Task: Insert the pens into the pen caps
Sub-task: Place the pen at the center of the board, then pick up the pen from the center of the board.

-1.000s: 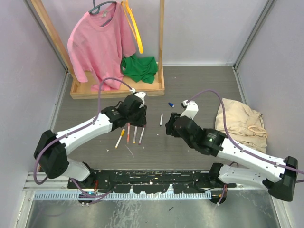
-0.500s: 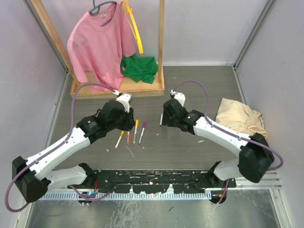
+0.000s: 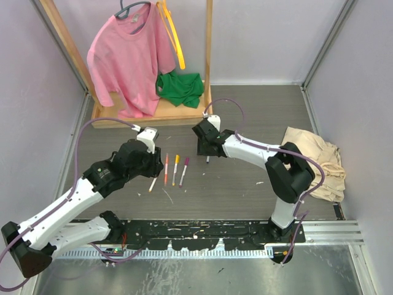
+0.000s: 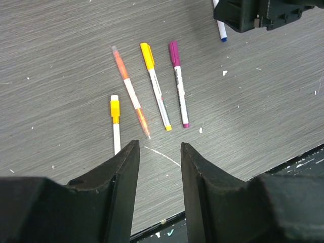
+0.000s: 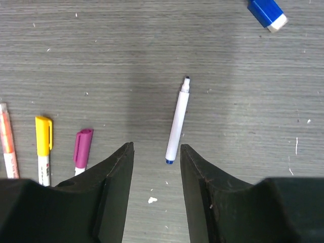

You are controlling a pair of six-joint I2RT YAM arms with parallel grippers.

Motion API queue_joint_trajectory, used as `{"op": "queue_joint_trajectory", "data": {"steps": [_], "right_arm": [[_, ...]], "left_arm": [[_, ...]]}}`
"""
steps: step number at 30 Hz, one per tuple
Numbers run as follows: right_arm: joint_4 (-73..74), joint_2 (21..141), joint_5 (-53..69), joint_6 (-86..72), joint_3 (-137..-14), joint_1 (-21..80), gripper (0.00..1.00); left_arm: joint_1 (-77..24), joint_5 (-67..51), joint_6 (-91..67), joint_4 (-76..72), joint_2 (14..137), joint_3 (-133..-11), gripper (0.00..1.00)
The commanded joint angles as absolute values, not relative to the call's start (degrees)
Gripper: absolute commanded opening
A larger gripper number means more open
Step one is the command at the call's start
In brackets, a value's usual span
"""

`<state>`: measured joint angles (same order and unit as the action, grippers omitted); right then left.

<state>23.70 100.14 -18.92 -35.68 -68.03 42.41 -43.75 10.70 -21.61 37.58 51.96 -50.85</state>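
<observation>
A white pen with a blue end [image 5: 177, 121] lies on the grey table with its tip bare. My right gripper [image 5: 157, 147] hovers open just above its blue end, nothing between the fingers. The loose blue pen cap [image 5: 267, 12] lies beyond it to the right. Left of it lie a magenta-capped pen [image 4: 178, 83], a yellow-capped pen [image 4: 156, 86], an orange pen [image 4: 130, 93] and a second pen with a yellow cap [image 4: 115, 124]. My left gripper [image 4: 159, 147] hangs open above the table on their left side. From above, the right gripper [image 3: 204, 149] covers the blue pen [image 3: 208, 159].
A wooden rack [image 3: 153, 114] at the back left holds a pink shirt [image 3: 129, 55], a yellow hanger and a green cloth [image 3: 180, 88]. A beige cloth [image 3: 313, 157] lies at the right. The black rail [image 3: 196, 230] runs along the near edge.
The right arm has swung left, over the blue pen, its jaws narrowing. The left arm has drawn back to the left off the row of pens, its jaws widening slightly.
</observation>
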Motion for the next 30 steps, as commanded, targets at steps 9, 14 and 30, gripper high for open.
{"op": "queue_joint_trajectory", "data": {"steps": [9, 14, 30], "right_arm": [[28.1, 108.8, -21.1, -34.1, -76.6, 40.7, 0.42], [28.1, 110.4, -19.8, -33.7, -76.9, 39.9, 0.40], [28.2, 112.8, -16.6, -32.3, -76.3, 37.7, 0.22]], "left_arm": [[-43.4, 11.9, -21.6, 38.1, 49.6, -50.7, 0.40], [-43.4, 11.7, -21.5, 37.9, 49.7, -50.7, 0.40], [-43.4, 10.9, -22.0, 37.1, 49.2, -50.0, 0.40]]}}
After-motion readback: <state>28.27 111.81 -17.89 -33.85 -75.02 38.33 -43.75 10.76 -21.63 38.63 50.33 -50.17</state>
